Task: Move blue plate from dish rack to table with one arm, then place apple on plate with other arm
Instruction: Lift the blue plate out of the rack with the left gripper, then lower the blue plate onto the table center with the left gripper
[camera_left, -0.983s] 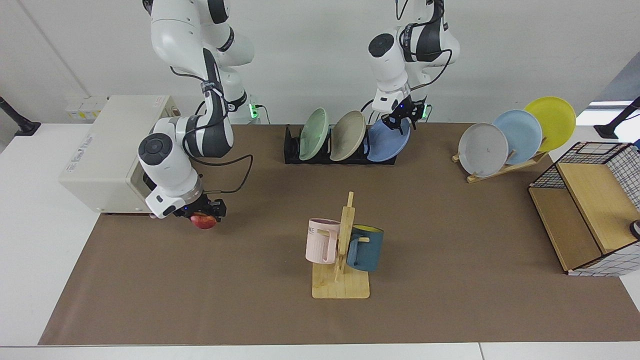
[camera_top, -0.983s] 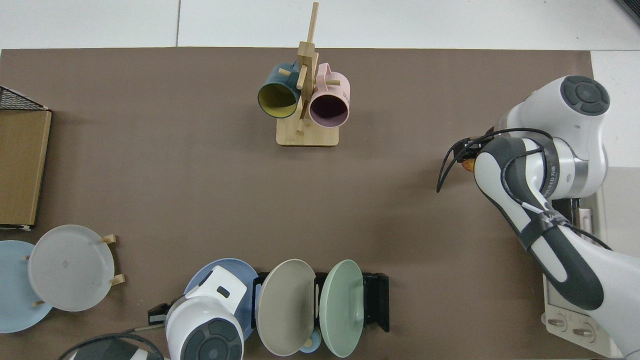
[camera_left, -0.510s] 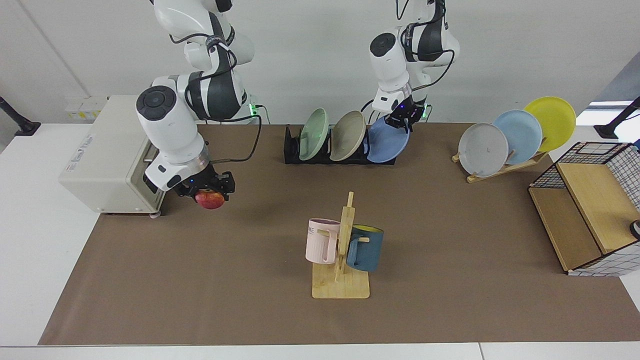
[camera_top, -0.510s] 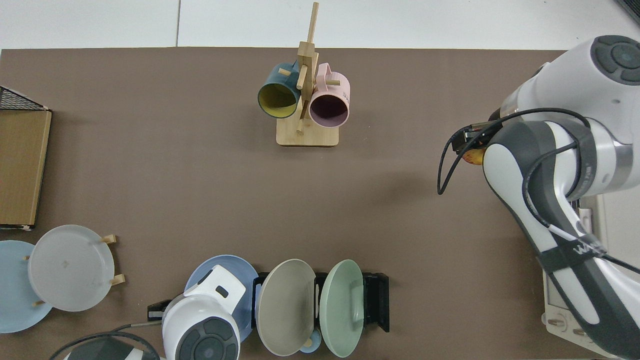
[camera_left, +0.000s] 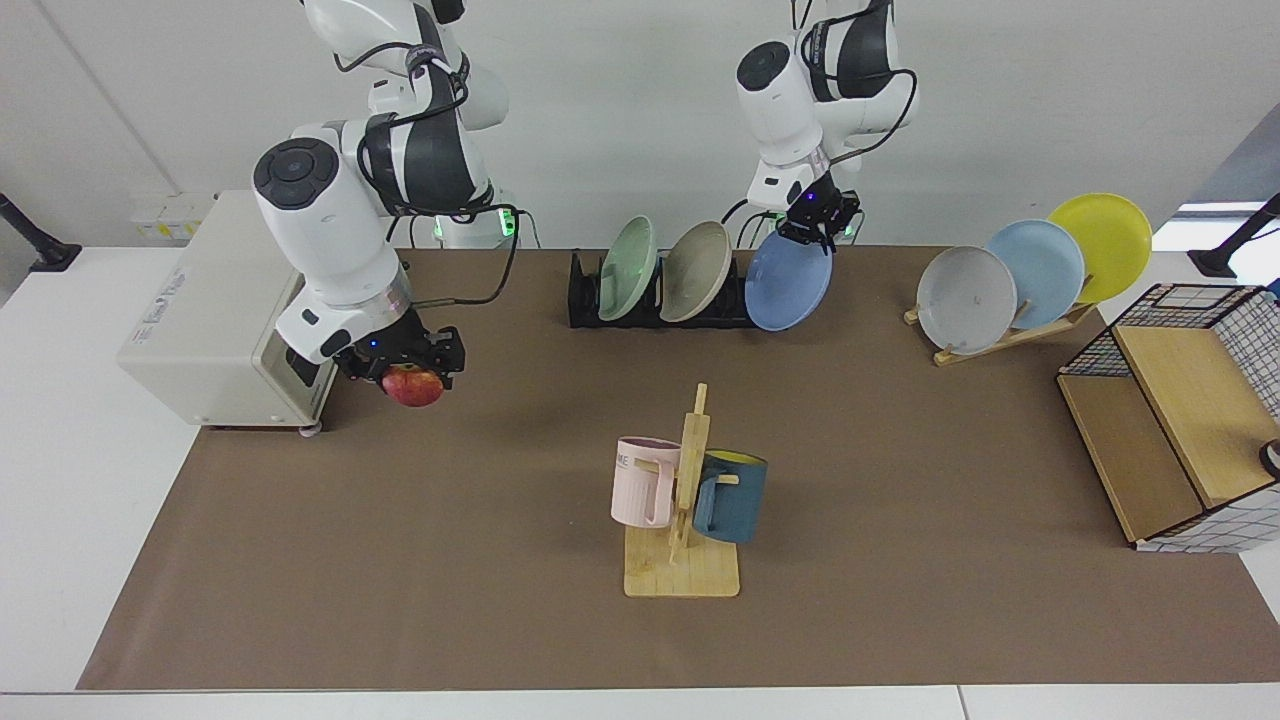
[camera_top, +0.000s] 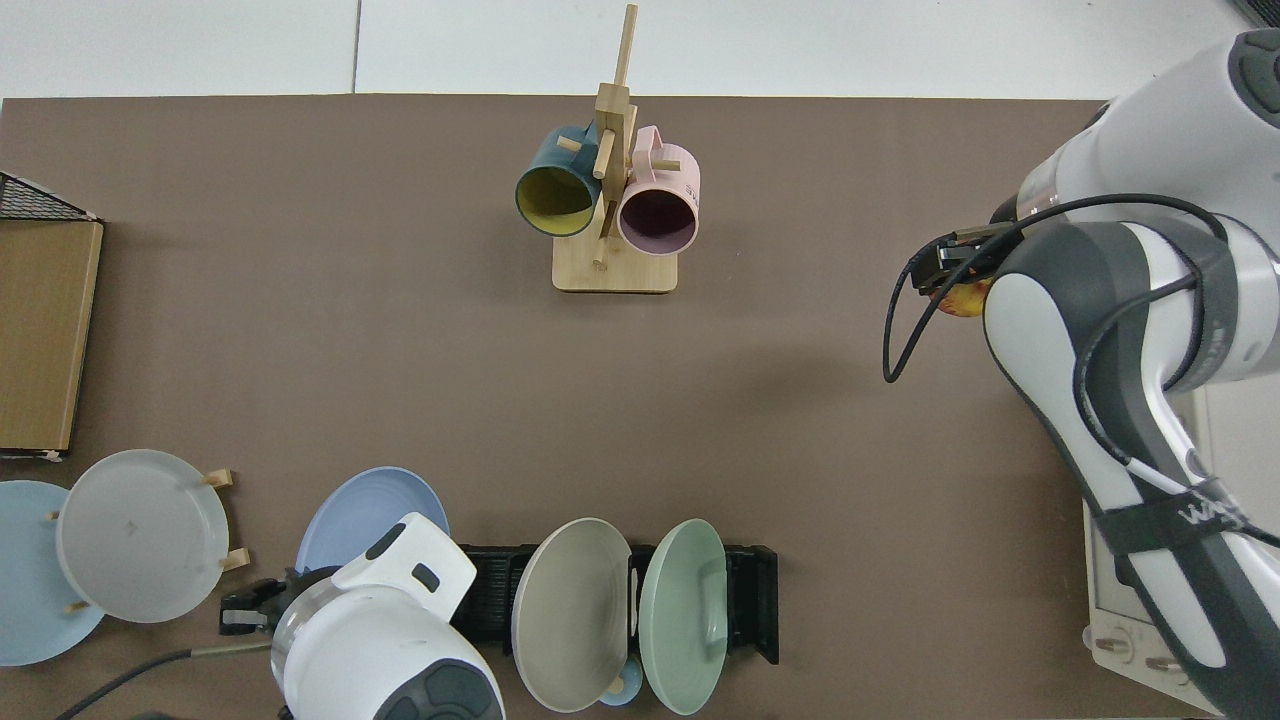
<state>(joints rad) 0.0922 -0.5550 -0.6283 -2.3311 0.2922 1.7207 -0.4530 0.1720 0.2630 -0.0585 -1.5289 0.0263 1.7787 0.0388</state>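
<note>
The blue plate hangs from its top rim in my left gripper, which is shut on it. It is out of the black dish rack and sits just past the rack's end, above the brown-matted table. My right gripper is shut on the red apple and holds it in the air beside the toaster oven. In the top view the right arm hides most of the apple.
A green plate and a beige plate stay in the rack. A wooden mug tree with a pink and a dark blue mug stands mid-table. A wooden stand with three plates, a wire basket and a toaster oven line the sides.
My left gripper lifted the blue plate out of the rack and away from the beige plate. My right arm raised the apple off the mat and holds it higher.
</note>
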